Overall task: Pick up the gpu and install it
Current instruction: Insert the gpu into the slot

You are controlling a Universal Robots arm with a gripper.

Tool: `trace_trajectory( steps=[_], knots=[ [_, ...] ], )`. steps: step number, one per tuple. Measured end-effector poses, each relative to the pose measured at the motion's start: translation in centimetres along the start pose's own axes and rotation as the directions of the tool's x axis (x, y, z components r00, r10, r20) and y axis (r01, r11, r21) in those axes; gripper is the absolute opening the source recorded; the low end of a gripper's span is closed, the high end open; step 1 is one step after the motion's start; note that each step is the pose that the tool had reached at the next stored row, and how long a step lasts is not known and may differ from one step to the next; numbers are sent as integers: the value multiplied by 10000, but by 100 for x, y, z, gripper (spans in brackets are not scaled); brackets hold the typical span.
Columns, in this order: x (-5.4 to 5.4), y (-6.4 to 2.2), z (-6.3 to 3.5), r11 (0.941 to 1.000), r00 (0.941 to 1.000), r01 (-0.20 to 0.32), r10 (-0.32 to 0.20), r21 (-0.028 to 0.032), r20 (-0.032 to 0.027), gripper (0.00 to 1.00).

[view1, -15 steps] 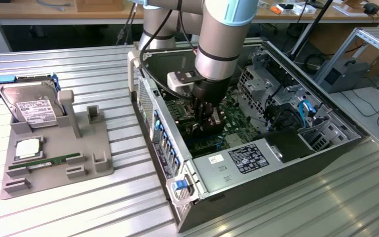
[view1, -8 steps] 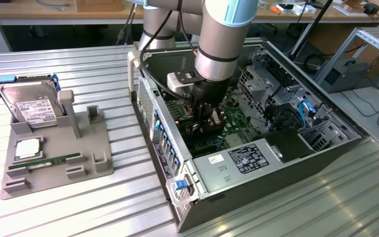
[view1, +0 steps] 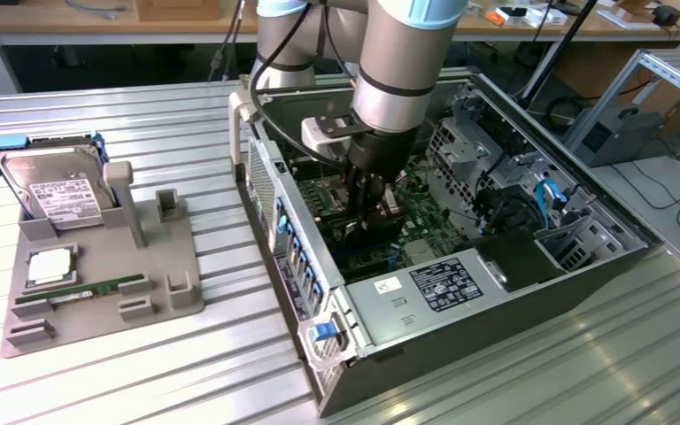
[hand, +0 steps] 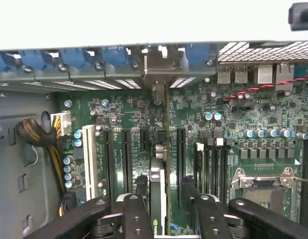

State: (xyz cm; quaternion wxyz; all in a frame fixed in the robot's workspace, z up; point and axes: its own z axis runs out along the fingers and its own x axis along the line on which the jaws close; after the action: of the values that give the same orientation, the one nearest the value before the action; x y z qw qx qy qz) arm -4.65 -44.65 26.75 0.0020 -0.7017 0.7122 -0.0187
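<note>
The gpu (hand: 160,164) stands on edge in a motherboard slot inside the open computer case (view1: 316,354). Its silver bracket (hand: 158,67) meets the case's rear slot row. My gripper (hand: 163,204) hangs directly over the card, open, with one black finger (hand: 140,185) on each side of the card's top edge and a small gap to either face. From the exterior view, the gripper (view1: 370,226) reaches down into the middle of the case, over the green motherboard (view1: 417,208), and hides most of the card.
A grey fixture (view1: 163,283) at the exterior view's left holds a hard drive (view1: 57,190), a CPU (view1: 50,266) and a RAM stick (view1: 92,289). Inside the case are the power supply (view1: 435,288), drive cages (view1: 482,150), the empty CPU socket (hand: 263,186) and cables (hand: 37,134).
</note>
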Motion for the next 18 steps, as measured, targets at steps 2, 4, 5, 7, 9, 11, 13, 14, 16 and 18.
trace_trajectory(
  steps=[2,4,5,7,9,11,13,14,16,18],
  knots=[
    [-8,0,-25,10000,10000,62,-62,2,6,40],
    [-11,0,-55,9999,9999,102,-102,3,12,26],
    [-5,0,-64,9999,9999,109,-109,4,39,25],
    [132,-3,-53,9999,9997,105,-105,-11,216,25],
    [145,-3,-45,9999,9997,105,-104,-19,221,25],
    [145,-3,-45,9999,9997,105,-105,-19,222,25],
    [145,-3,-45,9999,9997,105,-105,-18,222,25],
    [145,-3,-45,9999,9997,105,-105,-18,222,25],
    [145,-3,-45,9999,9997,105,-105,-18,222,25],
    [145,-3,-45,9999,9997,105,-105,-18,223,25]
  ],
)
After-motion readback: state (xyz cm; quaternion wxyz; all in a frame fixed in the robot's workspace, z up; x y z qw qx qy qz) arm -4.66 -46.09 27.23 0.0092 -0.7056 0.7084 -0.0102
